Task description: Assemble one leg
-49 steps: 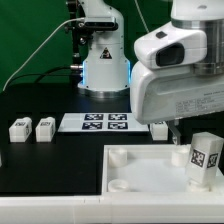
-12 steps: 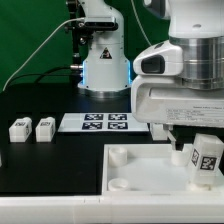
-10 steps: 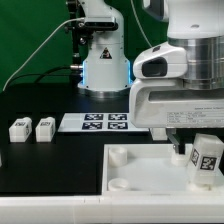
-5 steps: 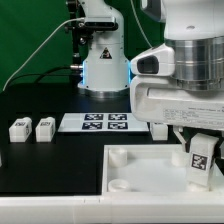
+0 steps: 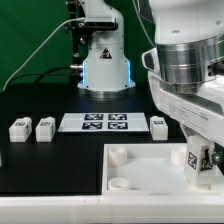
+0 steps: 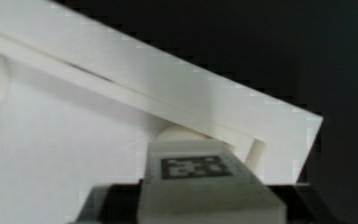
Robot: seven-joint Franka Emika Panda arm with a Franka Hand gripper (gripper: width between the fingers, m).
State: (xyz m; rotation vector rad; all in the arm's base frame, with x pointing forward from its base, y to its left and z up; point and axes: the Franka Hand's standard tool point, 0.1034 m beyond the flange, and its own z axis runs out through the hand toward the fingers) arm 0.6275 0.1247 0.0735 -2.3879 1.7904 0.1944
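A white leg [image 5: 201, 165] with a black-and-white tag stands upright at the near corner of the large white panel [image 5: 140, 180], on the exterior view's right. My gripper [image 5: 201, 152] comes down from above and is shut on this leg. In the wrist view the leg [image 6: 194, 168] shows its tag face between the dark finger pads of the gripper [image 6: 197, 196], above the panel's rim [image 6: 140, 90]. Whatever lies under the leg is hidden.
Two more white legs [image 5: 18, 128] [image 5: 44, 127] lie on the black table at the exterior view's left, and a third [image 5: 158, 125] lies behind the panel. The marker board [image 5: 93, 122] lies between them. The robot base [image 5: 103, 60] is at the back.
The hand has turned about its vertical axis while staying on the leg. The leg has turned with it and stays at the same panel corner.
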